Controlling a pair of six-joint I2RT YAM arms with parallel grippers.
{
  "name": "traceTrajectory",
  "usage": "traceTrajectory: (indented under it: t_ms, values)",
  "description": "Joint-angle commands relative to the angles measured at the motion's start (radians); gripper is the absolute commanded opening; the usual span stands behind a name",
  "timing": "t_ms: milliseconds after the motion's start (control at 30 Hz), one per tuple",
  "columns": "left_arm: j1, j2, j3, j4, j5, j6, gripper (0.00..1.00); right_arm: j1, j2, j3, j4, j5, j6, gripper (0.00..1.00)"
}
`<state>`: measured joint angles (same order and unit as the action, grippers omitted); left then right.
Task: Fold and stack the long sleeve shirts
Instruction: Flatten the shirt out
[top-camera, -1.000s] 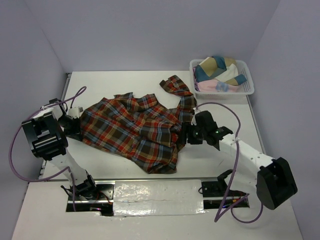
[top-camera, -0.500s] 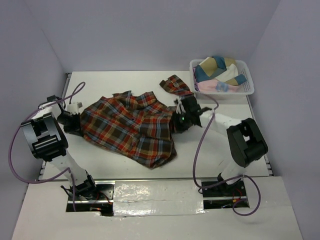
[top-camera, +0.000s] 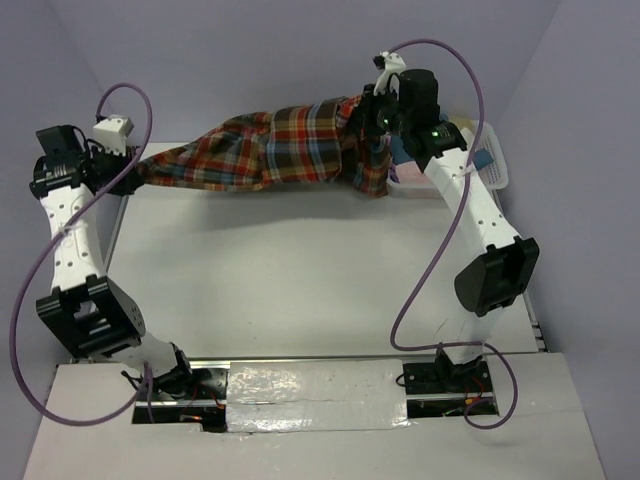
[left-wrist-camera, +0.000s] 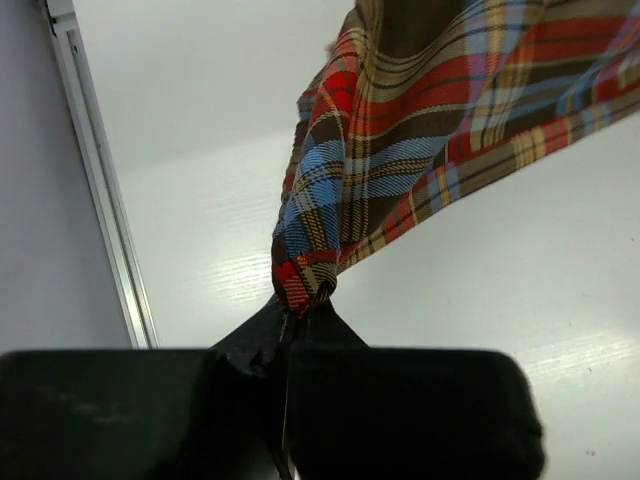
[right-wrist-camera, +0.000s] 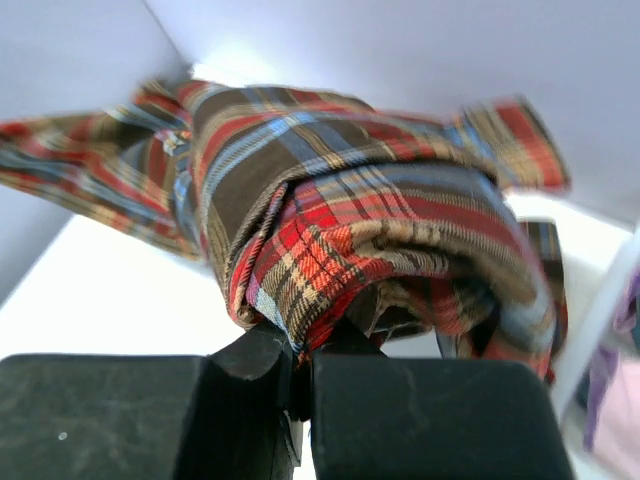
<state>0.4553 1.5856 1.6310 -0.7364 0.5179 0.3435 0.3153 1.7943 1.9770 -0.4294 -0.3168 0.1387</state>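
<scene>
Seen from above, your two arms hold the plaid shirt (top-camera: 270, 150) stretched in mid-air over the far side of the white surface (top-camera: 300, 270). The left claw (top-camera: 130, 170) is clenched on its left end and the right claw (top-camera: 372, 125) on the bunched right end, just beside the basket (top-camera: 497, 172). At your left wrist, the claw (left-wrist-camera: 297, 318) pinches a small corner of the shirt, the cloth fanning up and to the right above the surface. At your right wrist, the claw (right-wrist-camera: 300, 352) grips a thick rolled fold of plaid, with more cloth trailing off to the left.
</scene>
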Motion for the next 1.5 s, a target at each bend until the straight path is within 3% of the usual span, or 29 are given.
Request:
traceTrajectory:
  t_ms: [0, 133, 267, 400, 467, 567, 667, 800, 933, 1033, 1200, 1467]
  values:
    - [0.006, -0.090, -0.127, 0.036, 0.001, 0.051, 0.00, -0.021, -0.087, -0.140, 0.021, 0.025, -0.030, 0.00]
    - [0.048, -0.017, -0.288, 0.045, -0.139, 0.077, 0.00, -0.064, -0.156, -0.383, 0.093, 0.009, 0.008, 0.00]
    - [0.042, -0.013, -0.414, 0.038, -0.122, 0.081, 0.00, -0.096, -0.083, -0.400, 0.032, -0.038, 0.047, 0.00]
    - [-0.032, -0.052, -0.540, 0.048, -0.105, 0.083, 0.00, -0.097, 0.025, -0.304, -0.080, 0.050, 0.055, 0.57]
    - [-0.040, -0.067, -0.589, 0.055, -0.087, 0.081, 0.00, -0.096, 0.022, -0.293, -0.114, 0.091, 0.062, 0.62]
    - [-0.040, -0.068, -0.640, 0.086, -0.120, 0.072, 0.00, -0.096, -0.058, -0.374, -0.069, 0.137, 0.079, 0.64]
    - [-0.038, -0.062, -0.666, 0.092, -0.148, 0.075, 0.00, -0.091, -0.195, -0.569, -0.031, 0.130, 0.098, 0.64]
    - [-0.038, -0.058, -0.675, 0.098, -0.150, 0.069, 0.00, -0.056, -0.305, -0.794, 0.024, 0.003, 0.111, 0.63]
    - [-0.040, -0.035, -0.649, 0.088, -0.142, 0.066, 0.00, -0.028, -0.346, -0.963, 0.062, -0.161, 0.229, 0.66]
    - [-0.040, -0.021, -0.636, 0.086, -0.150, 0.058, 0.00, 0.010, -0.386, -1.082, 0.142, -0.166, 0.231, 0.70]
    - [-0.041, -0.001, -0.614, 0.083, -0.156, 0.055, 0.00, 0.044, -0.313, -1.041, 0.173, -0.136, 0.134, 0.72]
    - [-0.041, -0.044, -0.638, 0.088, -0.156, 0.060, 0.00, 0.019, -0.155, -0.966, 0.164, -0.099, 0.222, 0.64]
